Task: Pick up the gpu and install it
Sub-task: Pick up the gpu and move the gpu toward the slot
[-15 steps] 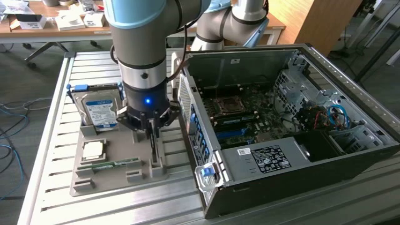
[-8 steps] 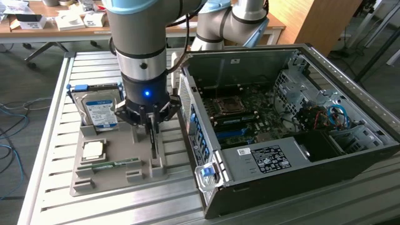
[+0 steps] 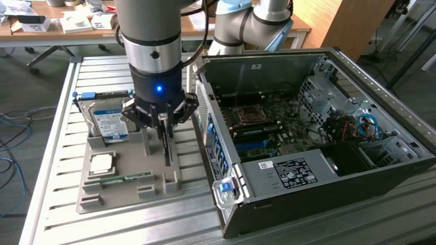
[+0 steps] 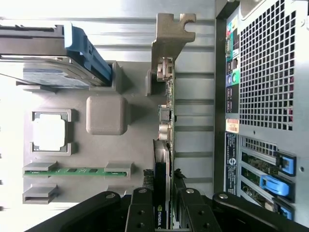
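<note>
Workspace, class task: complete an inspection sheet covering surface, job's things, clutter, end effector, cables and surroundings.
Surface: slatted metal table carrying a grey holder tray.
Job's things: gpu held in the gripper above the tray; open computer case beside it.
Clutter: hard drive, memory stick, processor chip in the tray.
End effector: closed on the gpu.
Cables: red and blue wires inside the case; blue cable on the floor.
Surroundings: desk with boxes behind.

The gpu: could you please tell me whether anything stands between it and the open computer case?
Only the rear wall of the computer case rises between the gpu, upright in the gripper above the grey tray, and the motherboard; nothing visible covers the opening.
</note>
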Controlling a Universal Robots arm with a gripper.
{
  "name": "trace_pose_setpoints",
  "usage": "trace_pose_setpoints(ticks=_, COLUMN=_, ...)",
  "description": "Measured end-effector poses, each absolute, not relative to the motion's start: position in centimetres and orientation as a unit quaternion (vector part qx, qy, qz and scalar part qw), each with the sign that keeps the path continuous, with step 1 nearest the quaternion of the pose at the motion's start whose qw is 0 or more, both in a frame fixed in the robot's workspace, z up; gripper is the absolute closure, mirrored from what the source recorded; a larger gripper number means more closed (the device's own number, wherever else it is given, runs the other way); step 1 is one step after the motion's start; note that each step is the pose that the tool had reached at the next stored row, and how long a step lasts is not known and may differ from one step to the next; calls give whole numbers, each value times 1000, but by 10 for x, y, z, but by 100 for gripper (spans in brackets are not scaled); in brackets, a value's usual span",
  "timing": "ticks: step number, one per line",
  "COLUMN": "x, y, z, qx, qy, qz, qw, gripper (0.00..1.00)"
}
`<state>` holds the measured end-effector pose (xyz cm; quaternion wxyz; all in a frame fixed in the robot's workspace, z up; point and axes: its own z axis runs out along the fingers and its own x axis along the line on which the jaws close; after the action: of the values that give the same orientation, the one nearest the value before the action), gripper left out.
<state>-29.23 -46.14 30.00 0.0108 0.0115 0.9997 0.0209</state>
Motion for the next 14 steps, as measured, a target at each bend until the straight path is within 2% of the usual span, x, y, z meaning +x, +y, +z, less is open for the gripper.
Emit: trace_pose_setpoints(ticks=14, x=-292, y=-461, z=347, qx=11, qy=1000, qz=21, qw=11, gripper=74)
